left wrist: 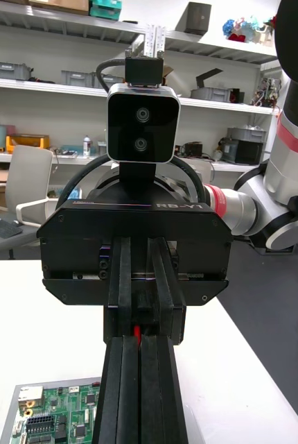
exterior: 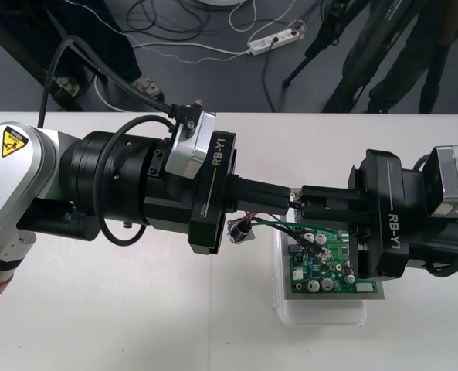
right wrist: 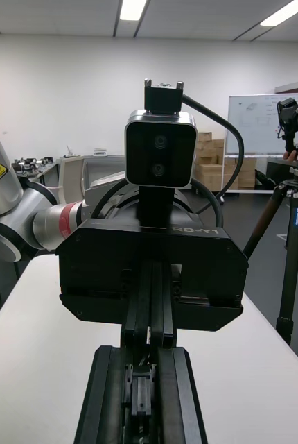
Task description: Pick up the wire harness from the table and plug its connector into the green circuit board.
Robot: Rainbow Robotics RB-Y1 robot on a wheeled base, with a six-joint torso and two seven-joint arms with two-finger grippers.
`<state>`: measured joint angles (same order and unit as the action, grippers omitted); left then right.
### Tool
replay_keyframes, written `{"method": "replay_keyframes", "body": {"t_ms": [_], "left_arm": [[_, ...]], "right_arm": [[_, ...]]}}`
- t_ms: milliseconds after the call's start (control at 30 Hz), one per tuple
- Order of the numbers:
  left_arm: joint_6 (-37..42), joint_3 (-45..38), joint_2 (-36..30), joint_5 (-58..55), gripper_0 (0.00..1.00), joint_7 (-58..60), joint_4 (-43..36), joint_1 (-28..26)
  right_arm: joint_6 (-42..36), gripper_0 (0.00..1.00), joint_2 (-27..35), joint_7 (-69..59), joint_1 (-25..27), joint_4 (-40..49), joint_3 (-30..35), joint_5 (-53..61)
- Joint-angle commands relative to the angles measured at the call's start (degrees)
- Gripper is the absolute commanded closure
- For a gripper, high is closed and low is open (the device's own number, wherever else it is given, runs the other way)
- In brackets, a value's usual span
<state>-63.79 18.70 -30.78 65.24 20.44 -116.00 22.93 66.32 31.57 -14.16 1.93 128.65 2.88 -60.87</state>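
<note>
Left gripper [exterior: 284, 196] is held closed above the board [exterior: 327, 264], with red wires of the harness [exterior: 279, 225] pinched at its tips. Right gripper [exterior: 304, 202] is closed too, tip to tip with it; its hold on the wires cannot be told. The socket [exterior: 240, 230] is seen beside the white base [exterior: 321, 315] on the pale table [exterior: 136, 309]. Dark floor [exterior: 213, 85] is seen beyond the far edge.
</note>
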Motion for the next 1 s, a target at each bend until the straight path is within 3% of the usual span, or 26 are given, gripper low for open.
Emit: {"method": "replay_keyframes", "body": {"t_ms": [33,400,467,533,600,767,1000], "left_arm": [[-0.9,1.0,1.3,-1.2,1.0,-3.7,-0.3,2.6],[-0.9,1.0,1.3,-1.5,1.0,-4.4,-0.3,2.6],[-0.9,1.0,1.3,-1.5,1.0,-4.5,-0.3,2.5],[-0.9,1.0,1.3,-1.7,1.0,-4.7,-0.3,2.6],[-0.9,1.0,1.3,-1.9,1.0,-5.0,-0.3,2.5],[-0.9,1.0,1.3,-1.9,1.0,-5.3,-0.3,2.5],[-0.9,1.0,1.3,-2.0,1.0,-6.1,-0.3,2.5]], "right_arm": [[0.3,1.0,-0.7,0.2,0.3,0.9,-0.8,1.1],[0.3,1.0,-0.7,0.3,0.3,0.9,-0.7,1.3],[0.3,0.78,-0.7,0.4,0.3,0.9,-0.6,1.5],[0.2,0.34,-0.7,0.4,0.3,0.9,-0.5,1.5],[0.2,0.14,-0.7,0.3,0.3,0.9,-0.4,1.5],[0.2,0.0,-0.7,0.3,0.3,0.9,-0.4,1.5],[0.3,0.0,-0.7,0.4,0.2,-0.6,-0.4,2.5]]}}
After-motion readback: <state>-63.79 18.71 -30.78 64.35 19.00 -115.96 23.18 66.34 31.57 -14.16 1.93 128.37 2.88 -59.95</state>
